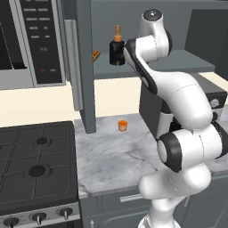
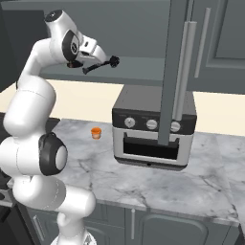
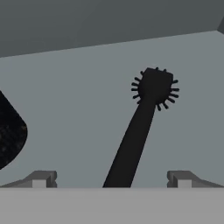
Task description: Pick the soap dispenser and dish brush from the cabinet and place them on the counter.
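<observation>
Up inside the cabinet, the hand gapes wide around the dish brush handle; I'd centre it before closing, sparing the soap dispenser.

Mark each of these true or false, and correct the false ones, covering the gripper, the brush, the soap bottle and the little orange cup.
1. The gripper is open, with the dish brush handle running between its fingertips. True.
2. The soap dispenser already stands on the counter. False: it is upright on the shelf of the cabinet.
3. The brush's bristled head points away from the hand, deeper into the cabinet. True.
4. The small orange cup sits on the cabinet shelf beside the bottle. False: it is down on the marble counter.
5. The toaster oven door hangs open. False: it looks closed.
</observation>
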